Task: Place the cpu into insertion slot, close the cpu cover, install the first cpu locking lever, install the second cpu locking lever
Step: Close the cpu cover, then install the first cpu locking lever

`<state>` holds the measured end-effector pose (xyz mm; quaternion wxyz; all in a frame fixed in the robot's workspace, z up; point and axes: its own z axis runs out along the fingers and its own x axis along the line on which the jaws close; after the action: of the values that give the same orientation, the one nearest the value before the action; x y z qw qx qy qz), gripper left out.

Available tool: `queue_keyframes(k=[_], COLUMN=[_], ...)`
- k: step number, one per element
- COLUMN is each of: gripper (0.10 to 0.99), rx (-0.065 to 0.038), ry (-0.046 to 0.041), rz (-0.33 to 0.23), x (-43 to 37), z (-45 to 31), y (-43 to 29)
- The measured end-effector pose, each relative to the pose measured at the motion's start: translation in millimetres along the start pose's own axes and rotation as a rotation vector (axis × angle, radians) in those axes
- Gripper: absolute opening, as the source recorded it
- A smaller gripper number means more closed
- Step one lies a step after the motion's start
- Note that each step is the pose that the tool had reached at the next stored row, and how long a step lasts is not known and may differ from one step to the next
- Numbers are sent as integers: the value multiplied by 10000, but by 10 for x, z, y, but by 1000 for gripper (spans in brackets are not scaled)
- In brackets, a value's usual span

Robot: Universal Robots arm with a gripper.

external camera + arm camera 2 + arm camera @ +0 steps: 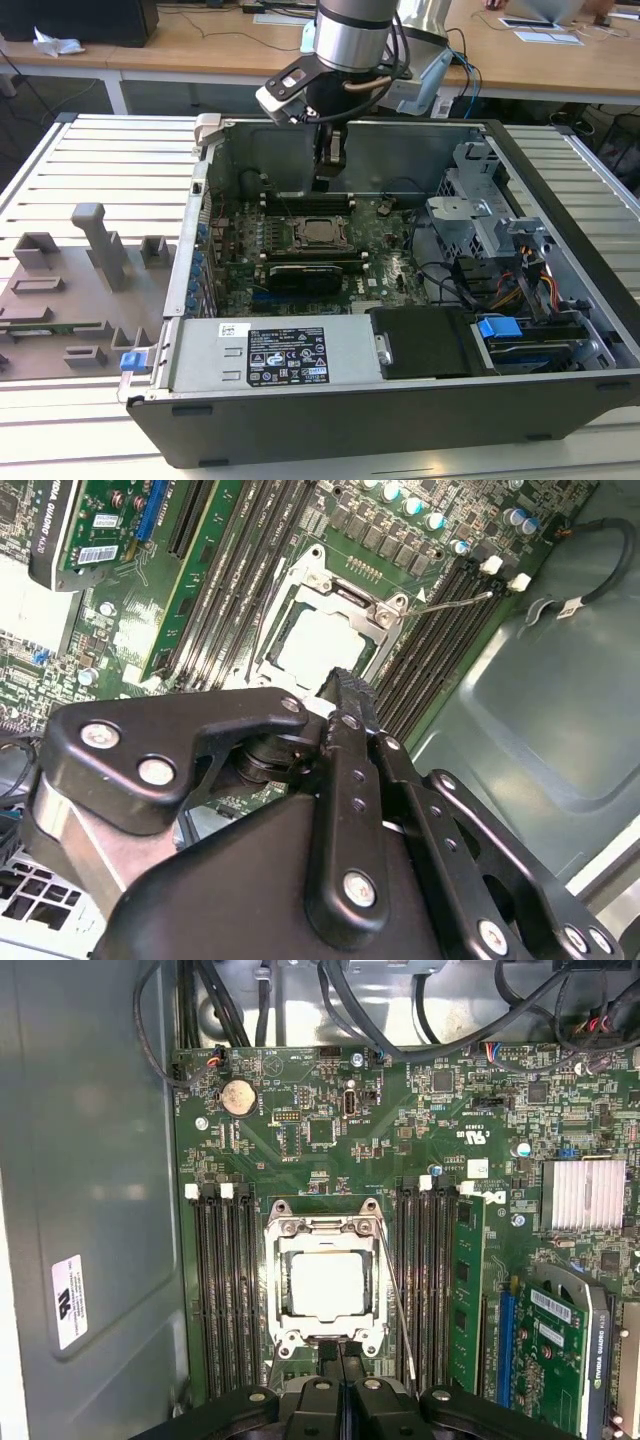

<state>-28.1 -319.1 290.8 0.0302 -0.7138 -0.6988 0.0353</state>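
Exterior view, left to right. The grey fixture tray (60, 300) lies on the slatted worktop (100, 150), well apart from the cpu cover (320, 232) on the exterior view's left. It is outside the computer case (350, 420), probably to leave the arm a free path. The cover lies flat on the motherboard (385, 265). The end effector (323, 182) hangs just above the cover's far edge, pointing down, fingers together with nothing between them. The drive cage (480, 215) stands well apart from the cover on the exterior view's right.

The cpu (327, 1285) sits in the socket, its pale top framed by the cover's window. I judge it placed and the cover closed over it.

The first wrist view looks straight down and gives the plan. The memory slots (222, 1290) flank the cover. A thin wire locking lever (396, 1305) starts at a cover corner and splays away from it, so it is likely unlatched. The end effector (340, 1358) is just beside the cover's edge.

The second wrist view is oblique and adds height. The end effector (345, 685) hovers over the cover edge, and the locking lever (450, 602) seems lifted off the board, over the slots.
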Motion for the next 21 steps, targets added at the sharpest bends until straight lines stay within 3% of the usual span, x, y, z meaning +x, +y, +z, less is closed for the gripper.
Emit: queue_keyframes(k=[6,17,21], gripper=[106,106,106], rx=[0,-16,-24], ry=[-8,-172,-273], rz=[-64,-1847,-2928], x=[0,0,0], z=[-4,-4,-4], y=[0,0,0])
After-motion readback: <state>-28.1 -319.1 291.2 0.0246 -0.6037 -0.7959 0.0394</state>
